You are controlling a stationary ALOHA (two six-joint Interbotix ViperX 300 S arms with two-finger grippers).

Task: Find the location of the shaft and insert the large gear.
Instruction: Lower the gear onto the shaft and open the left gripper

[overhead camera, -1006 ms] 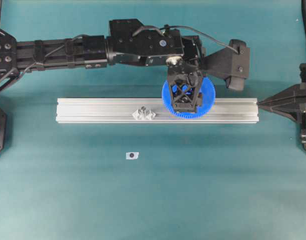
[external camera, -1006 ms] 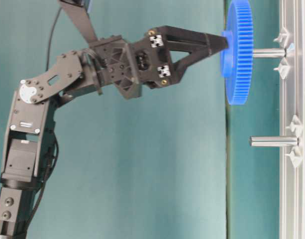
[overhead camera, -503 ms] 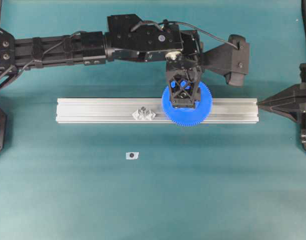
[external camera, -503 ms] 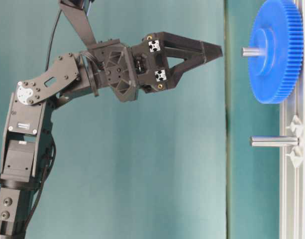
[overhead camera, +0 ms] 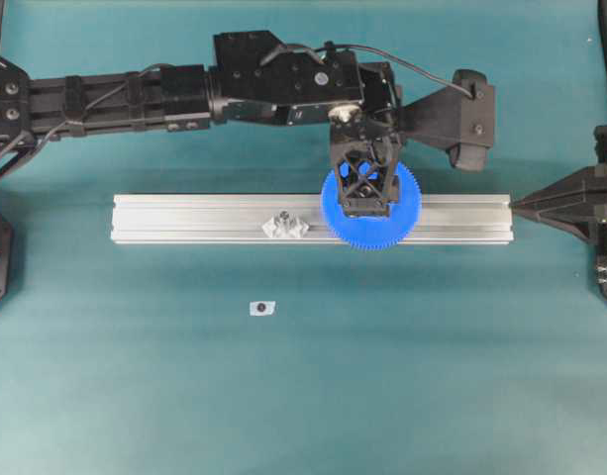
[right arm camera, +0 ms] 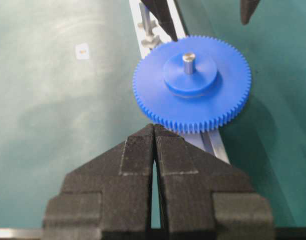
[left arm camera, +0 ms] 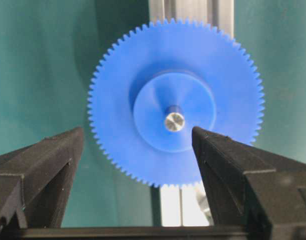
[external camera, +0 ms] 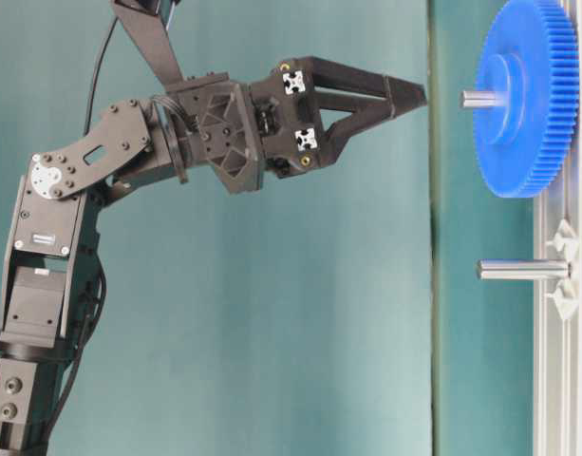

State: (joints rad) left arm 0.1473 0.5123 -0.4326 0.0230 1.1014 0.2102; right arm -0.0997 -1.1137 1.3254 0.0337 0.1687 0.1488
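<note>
Nearest the right wrist camera, the right tool [right arm camera: 153, 145] is clenched on nothing, its jaws pressed together, parked at the end of the aluminium rail [overhead camera: 184, 218] and well apart from the work. Beyond it the large gear [right arm camera: 191, 85] lies flat on the rail, its raised hub upward, with the shaft [right arm camera: 188, 62] standing up through the centre hole. In the left wrist view the shaft's bright tip shows in the middle of the hub, and the gear sits between the spread jaws without touching either. The left tool [external camera: 404, 95] is released, hanging just above the gear with a clear gap to the shaft's tip in the table-level view. Farther along the rail a second pin [external camera: 523, 270] stands bare, and a small white tag [overhead camera: 262, 308] lies on the green bench [overhead camera: 382, 376]. By my judgement the insertion itself is done and the step in hand is letting go; the next move calls for bringing the left tool back down toward the gear.
</note>
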